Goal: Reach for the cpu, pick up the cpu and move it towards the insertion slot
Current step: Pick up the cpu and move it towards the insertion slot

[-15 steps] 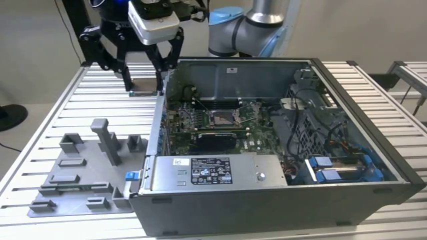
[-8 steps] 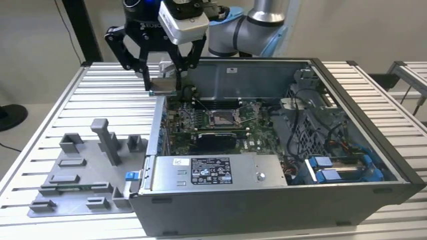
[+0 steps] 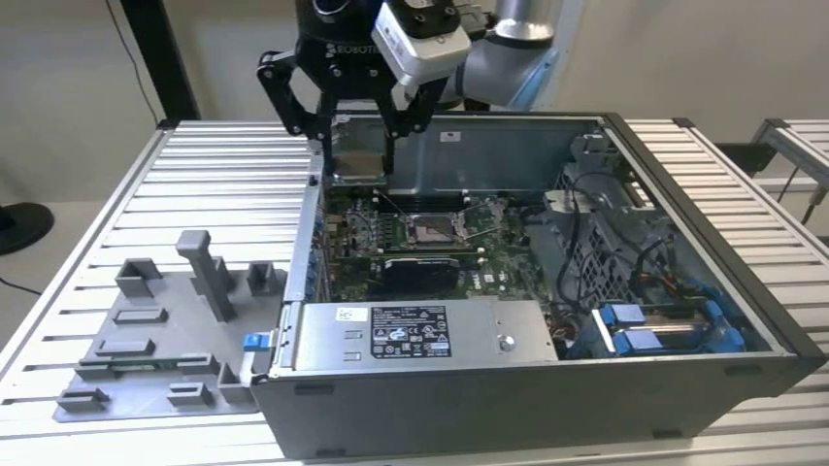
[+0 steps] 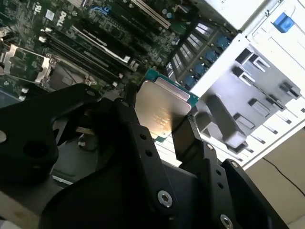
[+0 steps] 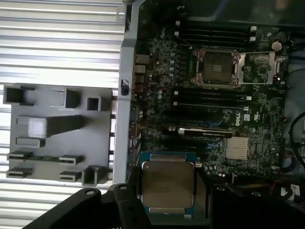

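Note:
The cpu (image 3: 361,153), a flat square chip with a pale silvery top, hangs in the air over the case's back corner on the exterior view's left. My gripper (image 3: 361,146) is shut on it, one black finger on each side. In both wrist views the cpu (image 4: 164,102) (image 5: 167,183) sits pinched between the fingers (image 4: 186,138) (image 5: 127,193). The insertion slot (image 3: 430,229) (image 5: 217,67) (image 4: 21,64), a shiny metal frame with a dark centre, lies on the green board inside the case, lower than the chip and off to one side of it.
The open computer case (image 3: 700,379) holds a silver power supply box (image 3: 414,335), cables and blue-tabbed drive bays (image 3: 654,330). A grey fixture plate (image 3: 143,388) (image 5: 57,133) with upright blocks lies on the ribbed table beside the case, on the exterior view's left.

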